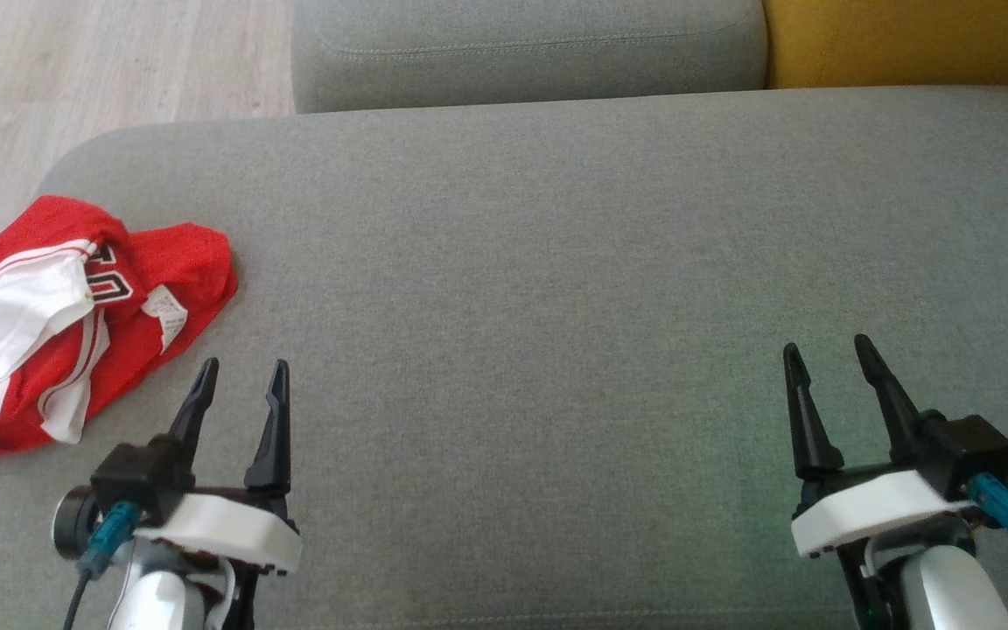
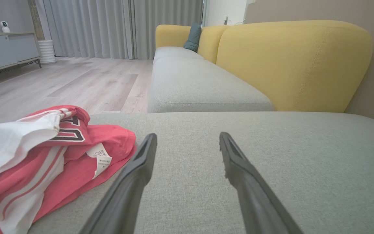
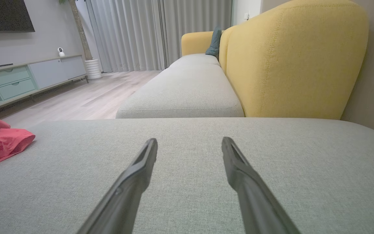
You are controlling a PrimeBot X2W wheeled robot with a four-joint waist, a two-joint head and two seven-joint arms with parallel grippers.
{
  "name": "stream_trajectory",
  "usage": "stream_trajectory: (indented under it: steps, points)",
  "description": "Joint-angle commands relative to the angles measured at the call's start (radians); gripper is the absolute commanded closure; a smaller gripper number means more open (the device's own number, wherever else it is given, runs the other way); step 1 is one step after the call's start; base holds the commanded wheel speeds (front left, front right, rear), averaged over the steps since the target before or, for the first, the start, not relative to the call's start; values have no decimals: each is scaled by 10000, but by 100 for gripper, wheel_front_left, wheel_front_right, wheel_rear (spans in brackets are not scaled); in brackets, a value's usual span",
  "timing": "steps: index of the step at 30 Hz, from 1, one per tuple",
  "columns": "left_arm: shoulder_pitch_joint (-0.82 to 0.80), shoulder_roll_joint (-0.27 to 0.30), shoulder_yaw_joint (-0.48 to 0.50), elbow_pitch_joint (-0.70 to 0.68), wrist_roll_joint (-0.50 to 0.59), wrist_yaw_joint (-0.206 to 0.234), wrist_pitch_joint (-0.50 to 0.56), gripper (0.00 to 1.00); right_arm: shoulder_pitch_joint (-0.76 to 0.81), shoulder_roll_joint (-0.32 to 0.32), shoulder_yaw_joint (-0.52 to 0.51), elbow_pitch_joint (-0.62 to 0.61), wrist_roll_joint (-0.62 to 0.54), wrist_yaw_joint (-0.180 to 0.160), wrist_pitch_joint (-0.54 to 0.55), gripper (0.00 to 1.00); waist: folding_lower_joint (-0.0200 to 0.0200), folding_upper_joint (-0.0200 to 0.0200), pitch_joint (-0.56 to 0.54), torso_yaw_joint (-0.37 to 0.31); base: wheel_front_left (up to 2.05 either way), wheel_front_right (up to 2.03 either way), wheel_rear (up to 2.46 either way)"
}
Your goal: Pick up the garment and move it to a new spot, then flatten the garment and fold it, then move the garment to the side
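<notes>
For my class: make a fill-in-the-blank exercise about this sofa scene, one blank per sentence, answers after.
1. The crumpled garment is mostly ____ with white stripes.
2. It lies on the grey cushion at the robot's ____ side.
3. The left gripper and right gripper are both open and hold ____.
4. The sofa backrest is ____.
Answers: red, left, nothing, yellow.

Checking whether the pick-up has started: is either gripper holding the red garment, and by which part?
Nothing is held. The left gripper and the right gripper are both open; the garment lies crumpled on the cushion, untouched.
</notes>
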Motion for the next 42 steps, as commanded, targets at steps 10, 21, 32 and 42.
stream_trajectory:
  steps: [10,21,32,42]
  points:
    - [-561,-7,370,70,-24,-33,-122,0,-427,-22,170,-338,92,-9,-56,0,0,0,-19,23,0,0,0]
    - [-675,-38,491,171,-18,-31,-122,0,-433,-20,172,-323,188,-9,-66,0,0,0,35,202,0,0,0]
    - [-808,-64,628,241,-58,112,-122,0,-436,-19,354,-779,92,-9,147,0,0,0,27,1757,0,0,0]
    - [-733,-54,1050,137,-64,184,-122,0,-492,-19,639,-1083,13,-9,420,0,0,0,-6,3255,0,0,0]
